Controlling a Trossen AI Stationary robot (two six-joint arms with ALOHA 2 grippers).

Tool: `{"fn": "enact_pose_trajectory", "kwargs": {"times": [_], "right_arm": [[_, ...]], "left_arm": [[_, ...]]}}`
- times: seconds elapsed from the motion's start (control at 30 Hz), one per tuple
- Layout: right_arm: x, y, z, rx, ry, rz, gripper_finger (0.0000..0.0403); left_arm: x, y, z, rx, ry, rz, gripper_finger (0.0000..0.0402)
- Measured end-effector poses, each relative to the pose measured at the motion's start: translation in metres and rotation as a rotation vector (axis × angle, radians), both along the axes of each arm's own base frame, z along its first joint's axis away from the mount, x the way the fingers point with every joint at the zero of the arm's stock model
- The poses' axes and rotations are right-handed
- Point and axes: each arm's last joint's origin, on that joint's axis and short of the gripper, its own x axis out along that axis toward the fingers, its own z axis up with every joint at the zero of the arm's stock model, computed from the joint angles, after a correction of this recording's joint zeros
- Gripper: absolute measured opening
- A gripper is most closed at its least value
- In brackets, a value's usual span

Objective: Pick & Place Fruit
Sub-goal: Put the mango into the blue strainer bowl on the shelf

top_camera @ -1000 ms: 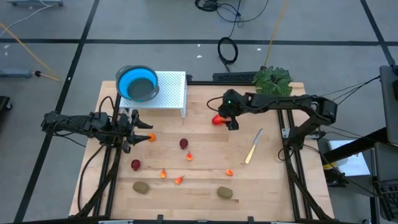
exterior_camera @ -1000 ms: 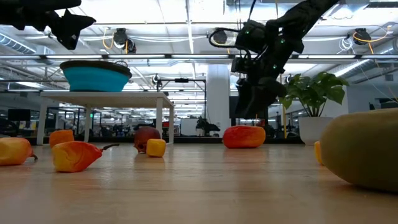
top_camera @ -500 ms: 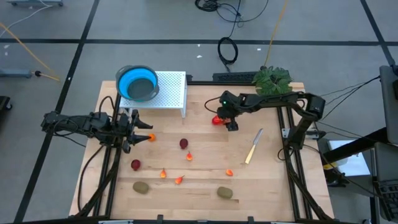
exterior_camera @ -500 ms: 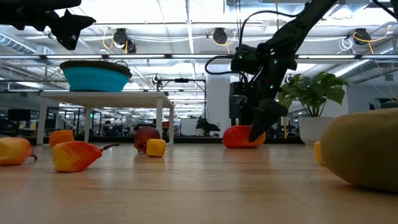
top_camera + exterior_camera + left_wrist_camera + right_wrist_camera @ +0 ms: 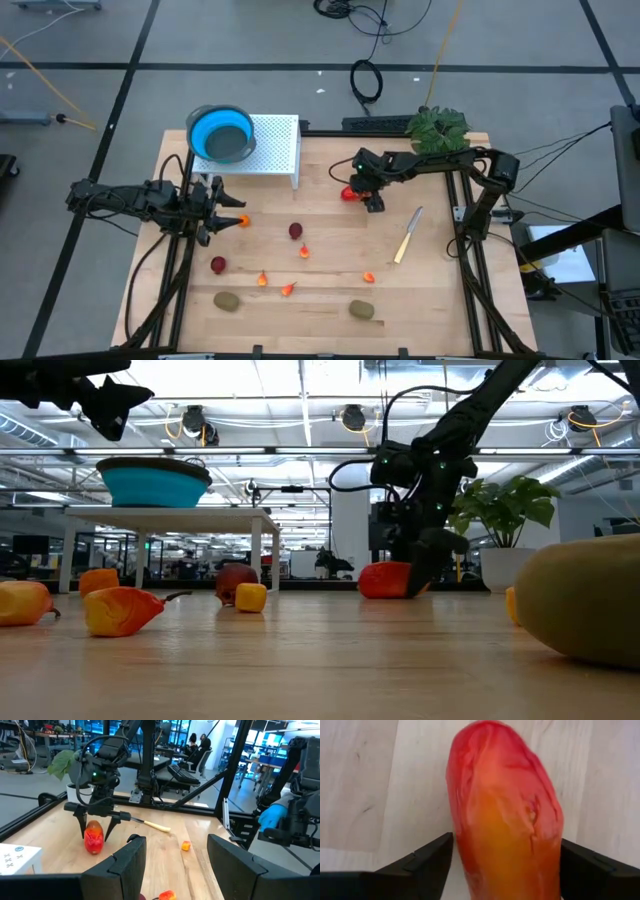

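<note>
Right hand [image 5: 362, 193] now down at tabletop [image 5: 440, 290] level, lower than a second ago, when still hanging above the red-orange fruit [image 5: 350, 193]. Fingers astride that fruit, one on each flank, standing narrower than in the earlier frame but not yet seen to press; in the right wrist view fruit [image 5: 505, 815] filling the gap, dark fingertips [image 5: 420, 862] just beside its sides. No grip confirmed. Fruit lying flat on the wood, unlifted, same spot as before.

Meaning for the task, as a judgement: approach done, closing step in hand; lift and carry still to come. Blue bowl [image 5: 221, 135] on the white stand [image 5: 275, 148], far off to the hand's side, probably the drop point. Rounded, glossy fruit, liable to slip or roll if the squeeze lands off-centre.

Left hand [image 5: 208, 211] unchanged from the earlier frames: hovering above the wood, half open, holding nothing, small orange ball [image 5: 243, 221] just past its fingertips.

Remaining fruit untouched and unmoved: dark red balls [image 5: 296, 231], small orange-red bits [image 5: 262, 279], kiwis [image 5: 361, 310] along the near edge, all well apart from the right hand. Yellow utensil [image 5: 407, 235] near the right hand, on the wood, not involved.
</note>
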Motion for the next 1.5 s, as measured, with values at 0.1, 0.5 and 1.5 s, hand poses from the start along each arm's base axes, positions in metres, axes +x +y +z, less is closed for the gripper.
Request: {"fn": "enact_pose_trajectory", "kwargs": {"times": [0.1,0.5,1.5], "right_arm": [[-0.001,0.001,0.0,0.005,0.012,0.001,0.025],[-0.007,0.012,0.046,0.013,-0.139,-0.092,0.0226],[-0.004,0.077,0.172,0.397,-0.964,-0.15,0.0221]], "left_arm": [[0.0,0.0,0.0,-0.001,0.001,0.0,0.0209],[0.0,0.0,0.001,-0.116,0.003,0.004,0.0209],[0.0,0.002,0.001,-0.216,0.004,0.081,0.0209]]}}
